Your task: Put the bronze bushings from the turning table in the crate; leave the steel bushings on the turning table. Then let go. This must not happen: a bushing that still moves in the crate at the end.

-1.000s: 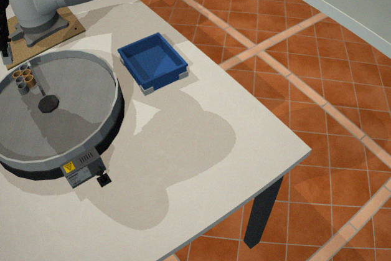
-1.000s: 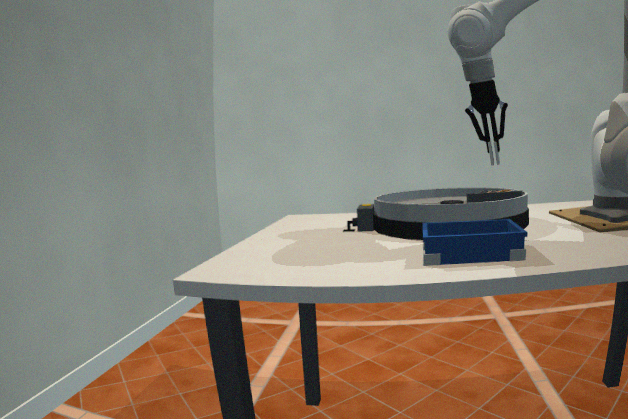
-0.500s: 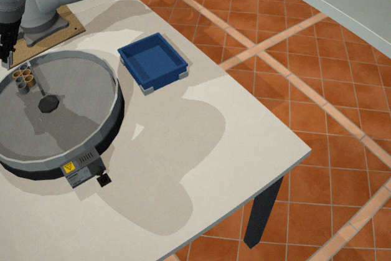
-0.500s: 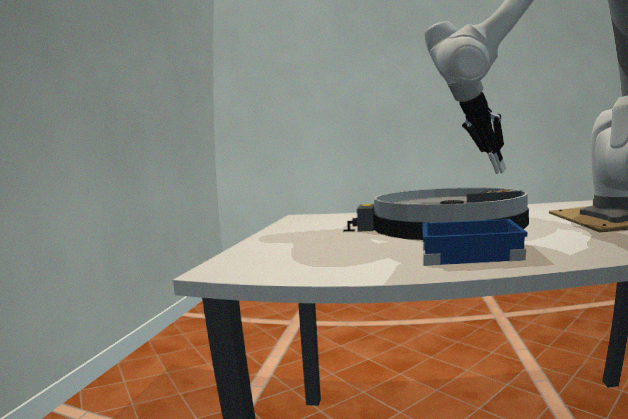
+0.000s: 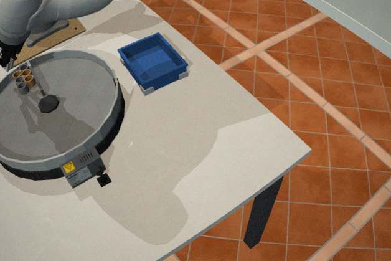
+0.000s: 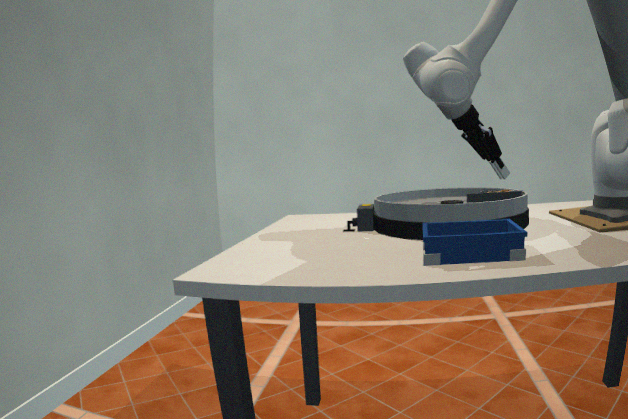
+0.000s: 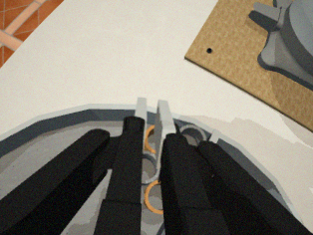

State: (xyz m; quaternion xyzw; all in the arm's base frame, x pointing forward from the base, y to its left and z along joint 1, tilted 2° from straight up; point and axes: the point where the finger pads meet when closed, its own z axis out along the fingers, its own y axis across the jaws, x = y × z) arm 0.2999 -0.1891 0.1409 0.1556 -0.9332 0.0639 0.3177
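Note:
The turning table [image 5: 85, 77] [image 6: 431, 211] holds a cluster of upright bushings near its rim. Three are bronze, one of them a bronze bushing [image 5: 29, 82] [image 7: 148, 199] at the side of the cluster by the bar. Three are steel, one of them a steel bushing [image 5: 23, 88] at the cluster's hubward end; a steel bushing [image 7: 192, 127] also shows right of the fingers in the wrist view. The blue crate [image 5: 167, 78] [image 6: 474, 248] is empty in the top view. My gripper [image 6: 501, 171] [image 7: 150, 114] is slightly open with nothing between its fingers. It is tilted above the bushings, which its fingers partly hide in the wrist view.
A thin bar [image 5: 37, 78] runs beside the bushings to a dark hub [image 5: 48, 103] on the turning table. A grey drive box [image 5: 83, 169] [image 6: 365, 218] sits on its outer side. The robot's base stands on a tan board [image 5: 74, 27] [image 7: 224, 60] close behind the turning table.

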